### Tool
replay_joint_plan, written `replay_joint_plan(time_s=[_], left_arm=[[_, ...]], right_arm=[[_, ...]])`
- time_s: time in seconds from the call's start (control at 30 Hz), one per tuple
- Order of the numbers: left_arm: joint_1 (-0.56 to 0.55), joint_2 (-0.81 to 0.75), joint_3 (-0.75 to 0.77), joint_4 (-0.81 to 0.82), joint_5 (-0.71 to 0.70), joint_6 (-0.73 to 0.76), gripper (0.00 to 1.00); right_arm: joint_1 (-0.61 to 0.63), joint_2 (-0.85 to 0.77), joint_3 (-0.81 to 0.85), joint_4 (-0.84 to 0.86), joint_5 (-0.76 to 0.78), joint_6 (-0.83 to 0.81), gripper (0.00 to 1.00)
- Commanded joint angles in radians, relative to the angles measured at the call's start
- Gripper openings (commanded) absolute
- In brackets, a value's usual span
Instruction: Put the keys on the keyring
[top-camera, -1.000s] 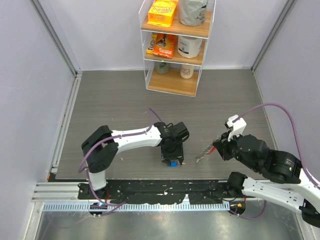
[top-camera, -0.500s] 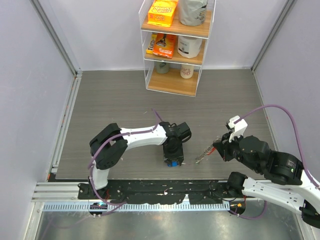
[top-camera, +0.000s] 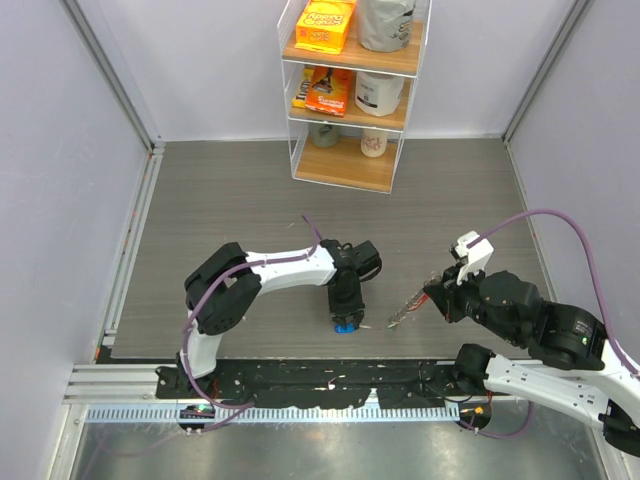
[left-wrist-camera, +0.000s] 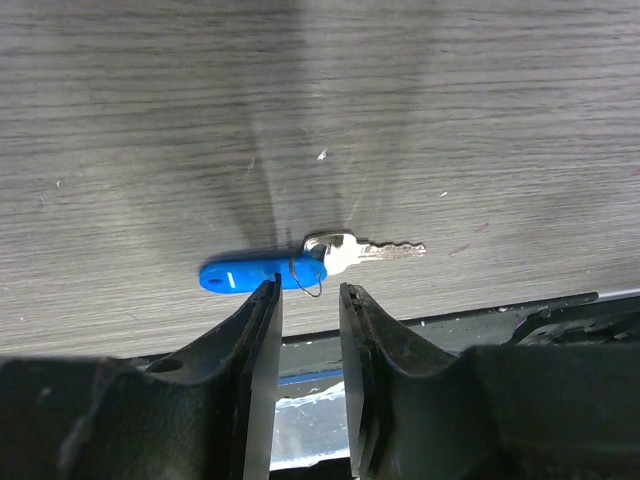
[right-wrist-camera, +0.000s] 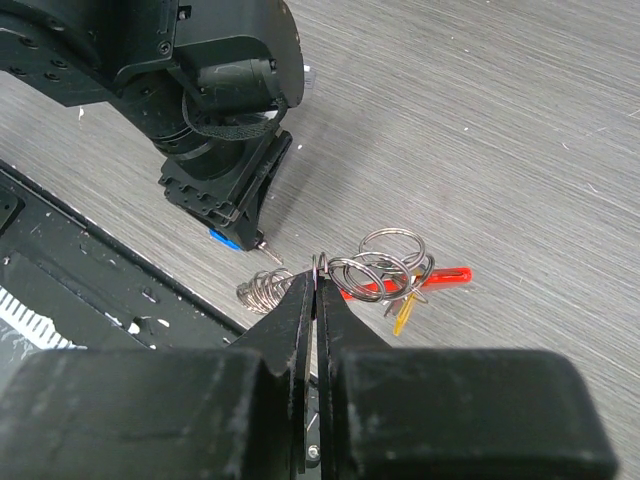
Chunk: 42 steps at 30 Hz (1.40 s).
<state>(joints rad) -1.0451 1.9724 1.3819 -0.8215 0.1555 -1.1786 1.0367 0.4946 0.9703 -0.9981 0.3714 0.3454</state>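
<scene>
A silver key with a blue plastic head (left-wrist-camera: 262, 273) and a thin wire loop lies flat on the grey table near its front edge; in the top view the blue head (top-camera: 342, 326) shows under the left fingers. My left gripper (left-wrist-camera: 308, 293) is open, its jaws just above the blue head and wire loop. My right gripper (right-wrist-camera: 316, 281) is shut on the keyring (right-wrist-camera: 385, 268), a chain of silver rings with a red piece (right-wrist-camera: 440, 276) and a yellow-headed key (right-wrist-camera: 405, 314) hanging from it, held above the table; it also shows in the top view (top-camera: 410, 305).
A white shelf rack (top-camera: 350, 90) with boxes and jars stands at the back. The black rail (top-camera: 330, 375) runs along the table's front edge just below the blue key. Grey walls close both sides.
The left arm's elbow has shifted right and its gripper has settled lower over the blue key. The right arm holds the keyring almost still.
</scene>
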Motion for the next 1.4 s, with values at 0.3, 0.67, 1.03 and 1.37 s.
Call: replay_joint_plan(time_s=[0.3, 0.67, 1.03, 1.37], left_arm=[[0.007, 0.031, 0.032, -0.005, 0.032, -0.006, 0.17], [0.017, -0.006, 0.002, 0.031, 0.021, 0.037, 0.0], [0.002, -0.237, -0.001, 0.111, 0.033, 0.402, 0.0], [-0.015, -0.57, -0.099, 0.162, 0.188, 0.724, 0.0]], right_arm=[[-0.001, -0.027, 0.002, 0.069, -0.006, -0.011, 0.05], [0.0, -0.025, 0.008, 0.069, -0.025, -0.011, 0.06], [-0.001, 0.022, 0.083, 0.075, -0.146, -0.141, 0.05], [-0.001, 0.143, 0.231, 0.013, -0.356, -0.287, 0.06]])
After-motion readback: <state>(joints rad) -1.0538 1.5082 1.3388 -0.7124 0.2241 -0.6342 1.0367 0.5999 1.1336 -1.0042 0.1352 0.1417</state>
